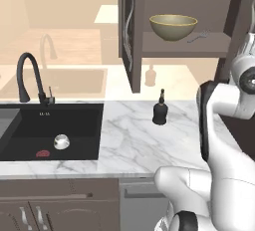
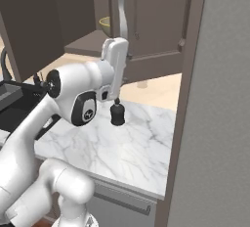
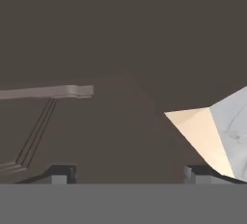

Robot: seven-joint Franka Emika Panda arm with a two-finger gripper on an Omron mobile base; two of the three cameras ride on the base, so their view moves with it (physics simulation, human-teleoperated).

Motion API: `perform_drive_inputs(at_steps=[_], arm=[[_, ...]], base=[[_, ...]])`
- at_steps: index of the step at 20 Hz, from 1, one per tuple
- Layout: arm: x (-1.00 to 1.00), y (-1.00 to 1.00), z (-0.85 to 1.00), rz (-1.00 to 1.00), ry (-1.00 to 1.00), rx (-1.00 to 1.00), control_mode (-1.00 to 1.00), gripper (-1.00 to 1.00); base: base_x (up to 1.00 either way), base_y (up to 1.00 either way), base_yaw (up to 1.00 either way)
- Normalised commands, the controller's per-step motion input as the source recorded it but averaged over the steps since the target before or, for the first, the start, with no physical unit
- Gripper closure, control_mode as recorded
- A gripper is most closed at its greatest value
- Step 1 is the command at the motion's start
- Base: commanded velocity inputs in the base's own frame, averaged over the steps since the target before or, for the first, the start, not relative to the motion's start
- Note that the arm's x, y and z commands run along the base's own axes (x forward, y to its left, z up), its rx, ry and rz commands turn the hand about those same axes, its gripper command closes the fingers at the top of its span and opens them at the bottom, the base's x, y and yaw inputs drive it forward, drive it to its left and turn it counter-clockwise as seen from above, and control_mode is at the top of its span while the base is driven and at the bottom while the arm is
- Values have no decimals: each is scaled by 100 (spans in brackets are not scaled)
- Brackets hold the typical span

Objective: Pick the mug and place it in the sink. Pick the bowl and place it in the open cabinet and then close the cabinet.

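Left base view: mug (image 1: 61,141) in sink (image 1: 89,148), bowl (image 1: 173,27) on cabinet (image 1: 130,70) shelf | fingers (image 3: 60,174) released, empty | step: press door squarely, closing it without clipping bowl.

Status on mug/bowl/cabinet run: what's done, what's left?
Done: mug sits in the sink; bowl rests on the open cabinet shelf. In hand: nothing; gripper open, facing a dark brown panel. Left: closing the cabinet doors.
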Motion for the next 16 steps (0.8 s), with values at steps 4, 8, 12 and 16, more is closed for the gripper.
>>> perform_drive_inputs(at_steps=[4, 8, 12, 16], arm=[[52, 0, 0, 16, 3, 23, -100, -100], [54, 0, 0, 16, 1, 21, -100, -100], [54, 0, 0, 15, 0, 21, -100, -100], [57, 0, 0, 13, 0, 23, -100, -100]], base=[[0, 0, 0], [0, 0, 0], [0, 0, 0], [0, 0, 0]])
